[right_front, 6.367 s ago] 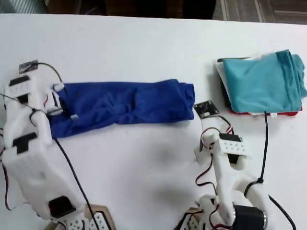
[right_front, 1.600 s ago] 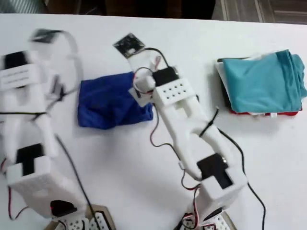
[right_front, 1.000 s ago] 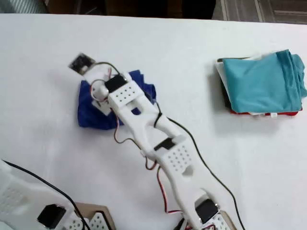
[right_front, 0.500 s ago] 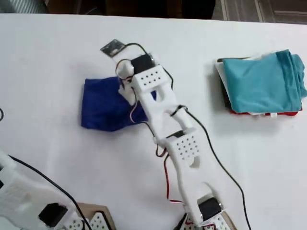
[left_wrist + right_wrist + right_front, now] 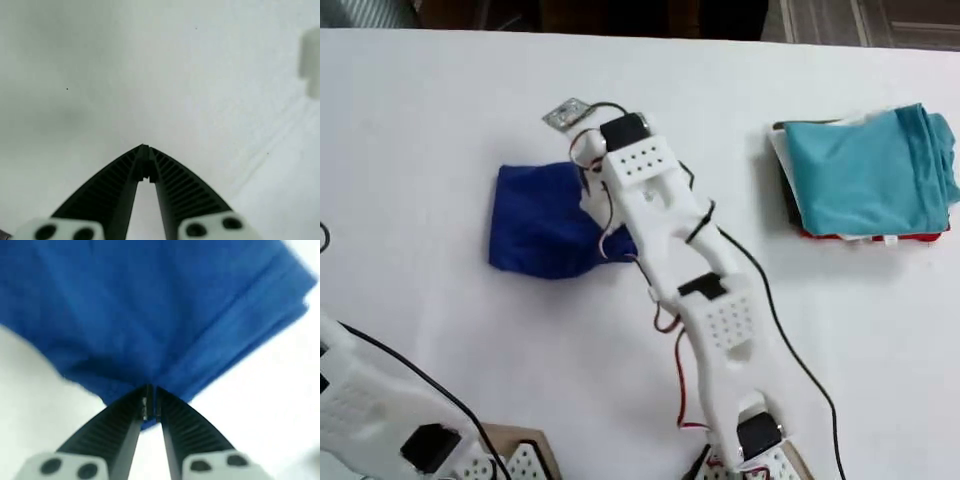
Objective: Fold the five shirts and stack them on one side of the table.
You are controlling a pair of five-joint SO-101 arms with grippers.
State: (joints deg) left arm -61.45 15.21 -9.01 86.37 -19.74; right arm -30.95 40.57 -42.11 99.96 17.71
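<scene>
A blue shirt (image 5: 540, 225), folded into a compact square, lies left of the table's centre. My right arm stretches across the table, and its gripper (image 5: 597, 195) sits at the shirt's right edge, mostly hidden under the wrist. In the right wrist view the right gripper (image 5: 149, 402) is shut, its tips pinching the edge of the blue shirt (image 5: 150, 315). The left gripper (image 5: 145, 162) is shut on nothing above bare white table. A stack of folded shirts (image 5: 865, 170), teal on top, rests at the right side.
The left arm (image 5: 370, 420) is drawn back at the near left corner. The white table (image 5: 470, 90) stretches wide between the blue shirt and the stack. Arm bases and cables crowd the near edge.
The blue shirt went from a long strip to a compact square. The left arm pulled back to the near left corner. The right arm crossed to the shirt and edged slightly right.
</scene>
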